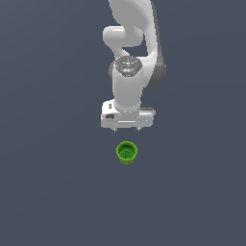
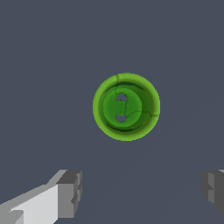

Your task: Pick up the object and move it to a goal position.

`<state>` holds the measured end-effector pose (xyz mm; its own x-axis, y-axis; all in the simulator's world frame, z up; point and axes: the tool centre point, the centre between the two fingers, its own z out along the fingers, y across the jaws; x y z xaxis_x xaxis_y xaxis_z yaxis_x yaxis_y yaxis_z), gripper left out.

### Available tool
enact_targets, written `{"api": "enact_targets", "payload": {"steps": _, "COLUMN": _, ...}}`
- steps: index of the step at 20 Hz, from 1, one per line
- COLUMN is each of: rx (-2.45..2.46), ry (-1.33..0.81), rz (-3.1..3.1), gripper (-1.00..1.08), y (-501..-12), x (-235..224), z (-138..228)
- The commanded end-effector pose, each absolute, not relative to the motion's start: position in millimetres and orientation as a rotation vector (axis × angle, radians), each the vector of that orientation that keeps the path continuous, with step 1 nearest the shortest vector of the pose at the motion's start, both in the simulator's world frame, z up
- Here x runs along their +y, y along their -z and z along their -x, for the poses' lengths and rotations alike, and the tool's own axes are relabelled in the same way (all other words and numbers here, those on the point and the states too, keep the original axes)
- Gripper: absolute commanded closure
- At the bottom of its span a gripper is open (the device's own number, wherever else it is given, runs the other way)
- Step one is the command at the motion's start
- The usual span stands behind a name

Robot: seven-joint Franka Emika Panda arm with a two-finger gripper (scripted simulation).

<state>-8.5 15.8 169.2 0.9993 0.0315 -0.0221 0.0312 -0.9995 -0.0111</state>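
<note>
- Only one thing sits on the plain dark grey surface (image 1: 48, 192): a small bright green cup (image 1: 127, 152), upright, its darker green inside facing up.
- Its surroundings are bare; nothing touches it.
- Above it hangs the white gripper (image 1: 127, 129), pointing down, fingers (image 2: 70, 192) spread wide, wider than the cup, holding nothing.
- No edges of the surface are visible.

Glossy green cup (image 2: 126, 106) — plastic-looking, smooth white gripper (image 1: 127, 129), matt grey floor (image 1: 48, 182)

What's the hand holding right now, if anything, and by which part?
Nothing. The hand is open, and the green cup sits apart from it on the surface, outside the fingers, untouched.
</note>
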Motion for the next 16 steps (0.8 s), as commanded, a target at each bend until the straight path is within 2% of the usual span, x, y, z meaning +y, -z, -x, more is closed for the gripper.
{"api": "enact_targets", "payload": {"steps": 1, "rx": -0.049, "ry": -0.035, "rz": 3.130, "gripper": -0.20, "y": -169.2, "x": 15.8, "z": 8.5}}
{"api": "enact_targets", "payload": {"steps": 16, "rx": 0.020, "ry": -0.030, "rz": 3.131, "gripper": -0.20, "y": -163.2, "x": 9.7, "z": 10.2}}
